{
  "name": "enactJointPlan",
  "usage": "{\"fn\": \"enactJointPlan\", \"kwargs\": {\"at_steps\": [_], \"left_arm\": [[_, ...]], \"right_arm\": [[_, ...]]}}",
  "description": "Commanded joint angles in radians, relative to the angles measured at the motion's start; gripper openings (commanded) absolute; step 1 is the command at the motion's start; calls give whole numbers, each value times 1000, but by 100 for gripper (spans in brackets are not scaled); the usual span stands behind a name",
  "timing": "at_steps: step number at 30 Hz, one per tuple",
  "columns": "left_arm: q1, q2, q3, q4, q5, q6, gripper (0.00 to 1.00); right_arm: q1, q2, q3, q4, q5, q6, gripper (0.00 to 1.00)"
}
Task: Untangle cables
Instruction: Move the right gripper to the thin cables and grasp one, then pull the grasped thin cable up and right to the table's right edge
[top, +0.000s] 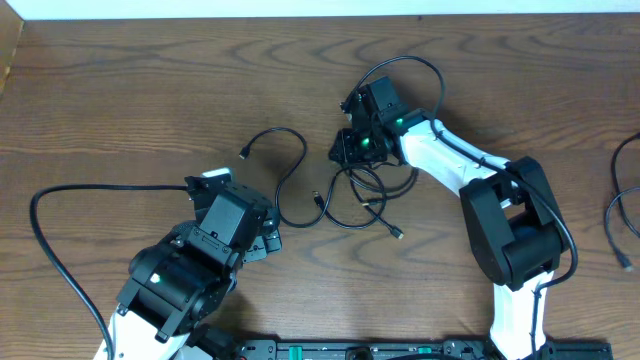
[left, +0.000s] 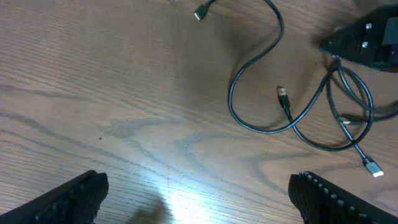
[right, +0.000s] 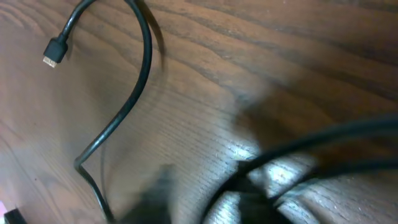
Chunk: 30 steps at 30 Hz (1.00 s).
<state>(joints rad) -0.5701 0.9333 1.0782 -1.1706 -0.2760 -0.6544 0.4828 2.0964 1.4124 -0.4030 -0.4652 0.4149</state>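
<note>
Wooden table (top: 120, 100); pale strip (top: 300, 8), perhaps wall

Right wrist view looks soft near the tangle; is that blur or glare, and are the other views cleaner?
Right wrist: the near cables are out of focus, with glare on the table; the plug is sharper. Left wrist: sharp, one glare patch low on the table. Overhead: evenly lit, crisp, soft shadows only.

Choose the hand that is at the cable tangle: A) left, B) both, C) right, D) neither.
C: the right hand meets the cables where they bunch, while the left hand hangs open, apart from them.
</note>
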Motion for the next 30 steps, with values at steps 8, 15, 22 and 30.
{"fn": "enactJointPlan", "kwargs": {"at_steps": [8,15,22,30], "left_arm": [[6,0,26,-3,-25,-2,97],[6,0,26,-3,-25,-2,97],[6,0,26,-3,-25,-2,97],[6,0,26,-3,-25,-2,97]], "right_arm": [[-3,-103,2,7,-43,-55,1],[-6,-415,11,41,64,-109,1],[-6,-746,11,180,309,-180,1],[-13,-917,11,363,661,-303,1]]}}
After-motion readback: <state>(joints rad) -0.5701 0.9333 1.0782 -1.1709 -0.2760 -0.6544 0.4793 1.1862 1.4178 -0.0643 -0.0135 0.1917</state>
